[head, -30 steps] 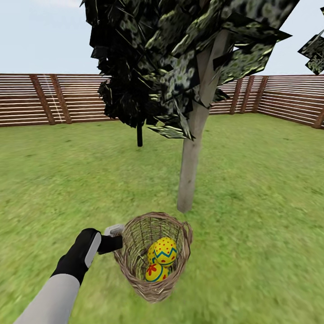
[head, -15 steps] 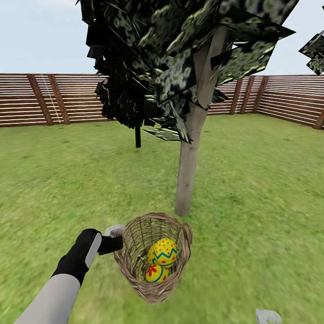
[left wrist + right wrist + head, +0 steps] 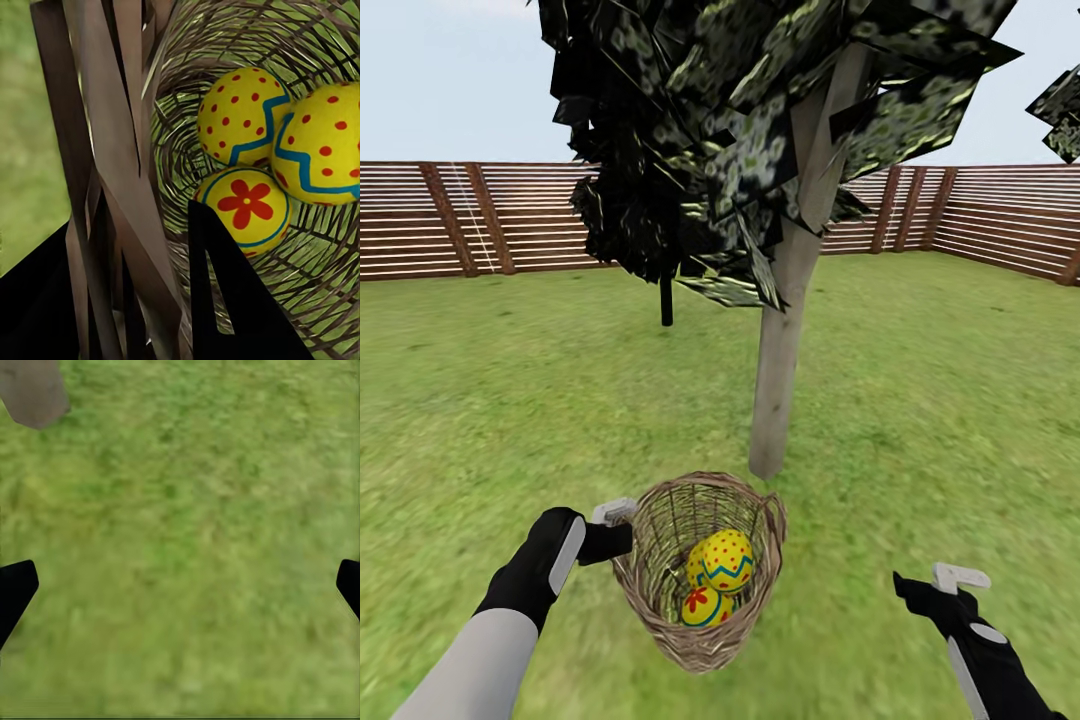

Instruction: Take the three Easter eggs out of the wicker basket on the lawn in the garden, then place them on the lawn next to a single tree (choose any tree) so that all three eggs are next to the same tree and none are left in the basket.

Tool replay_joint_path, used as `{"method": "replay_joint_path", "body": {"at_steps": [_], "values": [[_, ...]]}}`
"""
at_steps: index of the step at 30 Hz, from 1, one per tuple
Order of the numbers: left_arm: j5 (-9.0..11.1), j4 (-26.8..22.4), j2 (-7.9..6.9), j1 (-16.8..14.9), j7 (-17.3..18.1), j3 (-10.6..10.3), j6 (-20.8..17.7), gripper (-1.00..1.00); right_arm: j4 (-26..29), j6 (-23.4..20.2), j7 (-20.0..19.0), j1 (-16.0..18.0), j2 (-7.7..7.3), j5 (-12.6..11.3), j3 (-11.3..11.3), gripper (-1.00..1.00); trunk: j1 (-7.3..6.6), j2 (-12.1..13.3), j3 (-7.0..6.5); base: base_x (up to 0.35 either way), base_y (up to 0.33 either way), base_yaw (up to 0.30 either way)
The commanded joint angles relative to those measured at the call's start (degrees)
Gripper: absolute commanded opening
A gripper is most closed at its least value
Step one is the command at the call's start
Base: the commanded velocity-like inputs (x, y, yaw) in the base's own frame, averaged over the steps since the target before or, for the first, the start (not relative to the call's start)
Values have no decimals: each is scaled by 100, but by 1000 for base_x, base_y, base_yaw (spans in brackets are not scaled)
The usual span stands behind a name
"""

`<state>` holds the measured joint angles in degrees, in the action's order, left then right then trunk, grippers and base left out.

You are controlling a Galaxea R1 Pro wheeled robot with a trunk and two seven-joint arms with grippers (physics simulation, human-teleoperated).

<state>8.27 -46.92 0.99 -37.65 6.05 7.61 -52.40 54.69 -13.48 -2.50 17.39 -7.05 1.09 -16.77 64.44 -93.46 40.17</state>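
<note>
The wicker basket (image 3: pixel 695 630) is just in front of the pale trunk of the tree (image 3: pixel 780 380), its mouth tipped toward me. My left gripper (image 3: pixel 612 541) is shut on the basket's rim; the woven wall (image 3: pixel 112 187) passes between its black fingers (image 3: pixel 225 300). Three yellow Easter eggs lie inside: a zigzag egg (image 3: pixel 236 116), a second zigzag egg (image 3: pixel 322 142) and the red-flower egg (image 3: pixel 241 206). All three show from above, one zigzag egg partly hidden behind the other. My right gripper (image 3: pixel 932 586) hovers open over the lawn (image 3: pixel 187 510), right of the basket, holding nothing.
A thin black-trunked dark tree (image 3: pixel 666 300) stands behind the pale one. The brown slat fence (image 3: pixel 490 220) rings the garden. The trunk's base (image 3: pixel 30 390) lies ahead of the right gripper. Open grass (image 3: pixel 940 400) spreads on both sides.
My right arm has risen into view at the lower right, its gripper open. The left gripper, basket and eggs have stayed put.
</note>
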Motion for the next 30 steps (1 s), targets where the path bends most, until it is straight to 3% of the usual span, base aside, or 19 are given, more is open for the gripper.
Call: {"method": "replay_joint_path", "body": {"at_steps": [1,28,30], "values": [[87,-9,7,-4,19,23,-34,-100,-17,-32,-29,11,8,7,-11,100,22,-44,23,0,0,0],[87,-19,7,-4,22,30,-34,-100,-108,19,-75,45,62,14,7,100,615,-1127,508,0,0,0],[87,-19,7,-1,22,23,-34,-100,-108,27,-72,45,122,14,7,100,659,-1208,544,0,0,0]]}}
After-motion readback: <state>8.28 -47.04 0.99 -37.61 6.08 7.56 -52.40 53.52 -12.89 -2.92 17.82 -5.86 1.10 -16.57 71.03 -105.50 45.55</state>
